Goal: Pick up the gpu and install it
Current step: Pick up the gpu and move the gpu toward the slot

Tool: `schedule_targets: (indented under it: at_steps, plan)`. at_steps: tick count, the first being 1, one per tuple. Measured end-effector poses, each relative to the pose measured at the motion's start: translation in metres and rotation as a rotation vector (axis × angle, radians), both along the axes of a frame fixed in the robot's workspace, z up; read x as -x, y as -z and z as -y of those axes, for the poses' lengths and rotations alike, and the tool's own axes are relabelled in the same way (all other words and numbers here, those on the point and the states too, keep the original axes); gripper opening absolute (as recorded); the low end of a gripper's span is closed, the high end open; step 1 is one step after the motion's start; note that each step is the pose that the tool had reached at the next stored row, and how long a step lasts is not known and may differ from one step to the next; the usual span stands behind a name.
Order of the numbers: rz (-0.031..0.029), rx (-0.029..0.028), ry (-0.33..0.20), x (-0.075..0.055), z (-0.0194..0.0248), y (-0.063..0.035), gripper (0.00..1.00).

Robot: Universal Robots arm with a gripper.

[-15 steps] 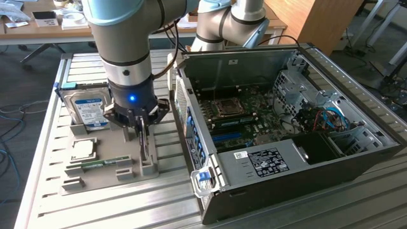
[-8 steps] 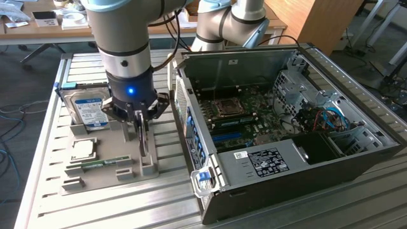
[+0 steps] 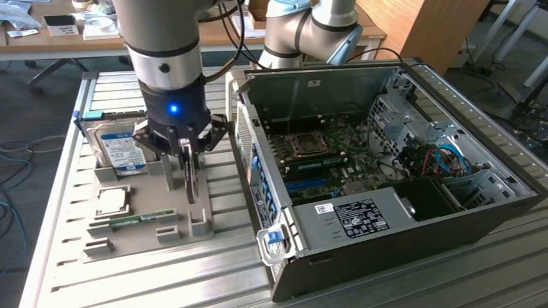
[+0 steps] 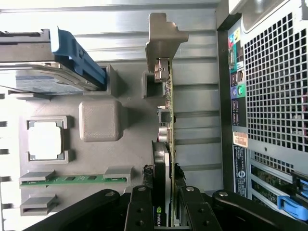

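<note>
The grey moulded fixture tray point(image 3: 171, 215) holds a blue-labelled silver hard drive point(image 3: 115, 146), a square silver processor chip point(image 3: 111, 200) and a narrow green RAM stick point(image 3: 133, 220). The thin green gpu is held on edge above the tray, long axis level, with its silver bracket at the end away from the black gripper point(image 4: 163, 202). The gripper is clamped on both faces of the gpu. An Nvidia mark point(image 4: 159, 217) shows on the fan side.

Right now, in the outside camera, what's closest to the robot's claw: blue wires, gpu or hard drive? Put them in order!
1. gpu, between the fingers of the gripper.
2. hard drive, just beside, on the exterior view's left.
3. blue wires, inside the computer case, on that view's right.
</note>
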State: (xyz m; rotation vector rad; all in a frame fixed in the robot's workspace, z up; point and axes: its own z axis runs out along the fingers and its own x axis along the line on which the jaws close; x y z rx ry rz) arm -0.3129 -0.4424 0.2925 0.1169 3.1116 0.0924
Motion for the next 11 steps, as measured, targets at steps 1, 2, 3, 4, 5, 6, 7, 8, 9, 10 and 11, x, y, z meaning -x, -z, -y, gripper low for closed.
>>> schedule_targets:
  at_steps: [1, 2, 3, 4, 5, 6, 7, 8, 9, 10, 11]
  plan:
    - [-0.0001, 0.0000, 0.000, 0.0000, 0.0000, -0.0023, 0.27]
    - [0.0000, -0.0002, 0.000, 0.0000, 0.0000, -0.0045, 0.27]
    - [0.0000, -0.0002, 0.000, 0.0000, 0.0000, -0.0066, 0.27]
    - [0.0000, -0.0003, 0.000, 0.0000, 0.0000, -0.0084, 0.27]
    - [0.0000, -0.0004, 0.000, 0.0000, 0.0000, -0.0098, 0.27]
    - [0.0000, -0.0004, 0.000, 0.0000, 0.0000, -0.0103, 0.27]
    - [0.0001, -0.0005, 0.000, 0.0000, 0.0000, -0.0102, 0.27]
    - [0.0002, -0.0006, 0.000, 0.0000, 0.0000, -0.0102, 0.27]
    - [0.0001, -0.0010, 0.000, 0.0000, 0.0000, -0.0102, 0.27]
    - [0.0001, -0.0009, 0.000, 0.0000, 0.0000, -0.0103, 0.27]
    - [0.0000, -0.0009, 0.000, 0.0000, 0.0000, -0.0103, 0.27]
